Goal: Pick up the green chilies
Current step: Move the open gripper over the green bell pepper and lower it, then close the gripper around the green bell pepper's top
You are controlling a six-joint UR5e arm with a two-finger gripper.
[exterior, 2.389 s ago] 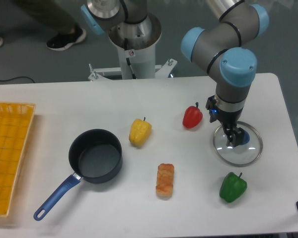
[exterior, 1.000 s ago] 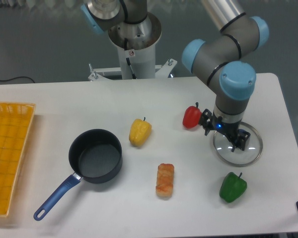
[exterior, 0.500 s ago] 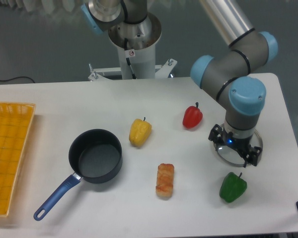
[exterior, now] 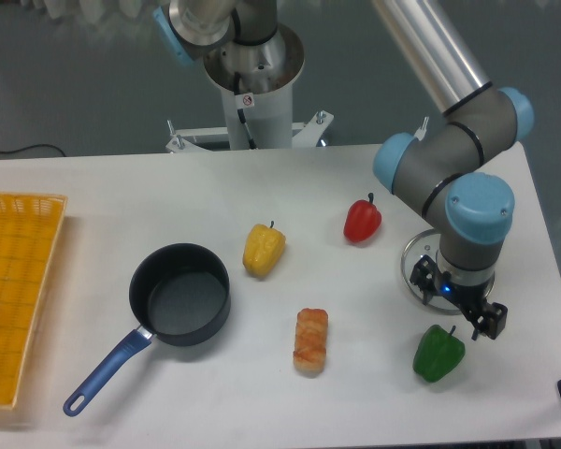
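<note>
The green chilies (exterior: 438,354) are a glossy green toy pepper with a short dark stem, lying on the white table near its front right. My gripper (exterior: 456,304) hangs just above and slightly behind the pepper, its two black fingers spread wide and open, one at the left and one at the right. Nothing is held between them. The wrist and the blue-capped arm joint rise directly above the gripper.
A glass lid (exterior: 421,262) lies behind the gripper, partly hidden by the arm. A red pepper (exterior: 362,221), a yellow pepper (exterior: 263,249), an orange food piece (exterior: 310,340), a dark saucepan (exterior: 179,304) and a yellow basket (exterior: 14,290) are further left.
The gripper has left the glass lid and travelled toward the front of the table, turning as it went, and now hangs above and slightly behind the green pepper.
</note>
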